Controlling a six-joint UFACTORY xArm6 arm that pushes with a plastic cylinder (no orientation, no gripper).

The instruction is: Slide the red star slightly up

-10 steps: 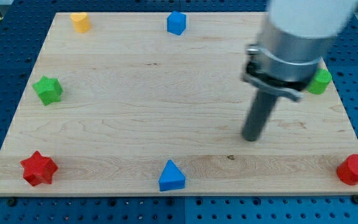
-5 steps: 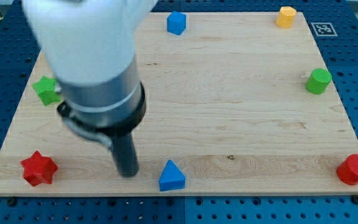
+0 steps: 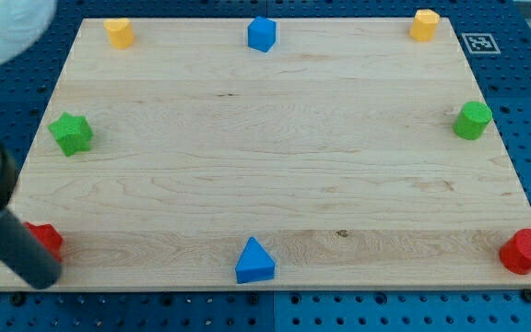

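— What do we see in the camera view?

— Our rod comes in from the view's left edge, and my tip (image 3: 42,279) sits at the board's bottom-left corner, right against the red star (image 3: 44,238), which it partly covers. We carry no claw at all, only this rod, so nothing opens or closes.

— And the red star itself?

— Near the bottom-left corner of the wooden board (image 3: 275,166), only its upper right part showing. Whether the tip truly touches it, we cannot tell.

— The rest?

— A green star (image 3: 70,133) at the left edge, a blue triangular block (image 3: 254,261) at the bottom middle, a red cylinder (image 3: 525,251) at bottom right, a green cylinder (image 3: 473,121) at the right edge. Along the top: a yellow block (image 3: 118,32), a blue block (image 3: 261,34) and another yellow block (image 3: 423,24).
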